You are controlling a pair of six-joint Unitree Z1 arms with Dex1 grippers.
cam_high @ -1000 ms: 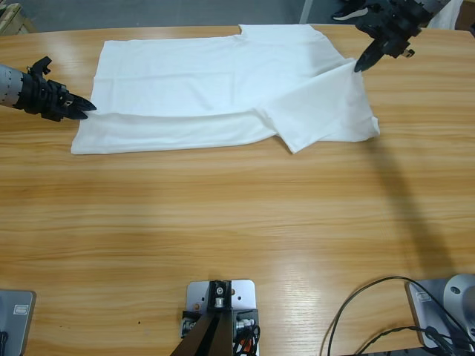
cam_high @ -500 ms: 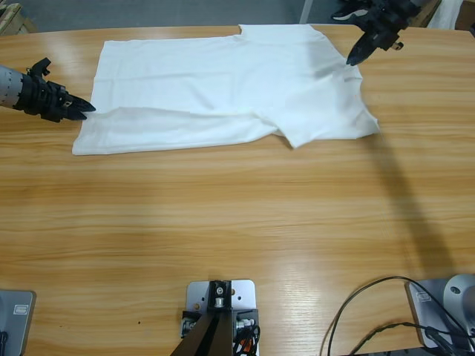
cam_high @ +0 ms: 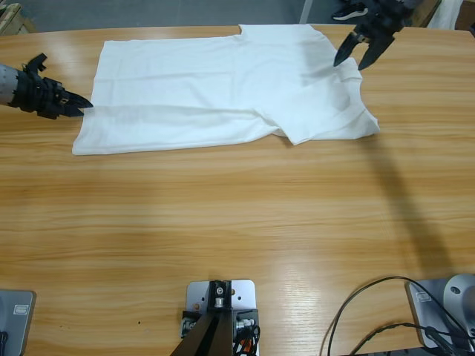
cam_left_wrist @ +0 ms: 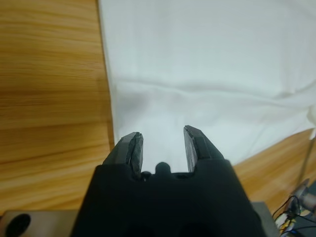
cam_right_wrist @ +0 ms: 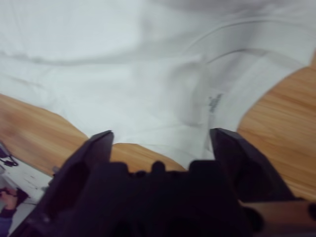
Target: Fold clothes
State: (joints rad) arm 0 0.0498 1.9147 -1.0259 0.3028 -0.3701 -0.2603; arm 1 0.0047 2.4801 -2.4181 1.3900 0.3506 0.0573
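The clothes are one white T-shirt [cam_high: 215, 81] spread on the far half of the wooden table [cam_high: 237, 222], its near side creased and right side lying flat. My left gripper [cam_high: 86, 105] sits low at the shirt's left edge, open; in the left wrist view the gripper [cam_left_wrist: 163, 140] has the white cloth [cam_left_wrist: 207, 59] just beyond its jaws. My right gripper [cam_high: 350, 64] hovers open above the shirt's far right corner, holding nothing. In the right wrist view that gripper [cam_right_wrist: 163, 133] is spread wide over the shirt [cam_right_wrist: 123, 74], with the collar [cam_right_wrist: 256, 69] and neck label [cam_right_wrist: 215, 102] showing.
Black cables [cam_high: 356, 311] curl at the table's near right corner. A dark shoe-like object [cam_high: 349, 11] lies beyond the far edge at the right. The table's near half is bare wood.
My right gripper has opened and let go of the shirt's right side; the cloth has settled flat. The left gripper has barely shifted.
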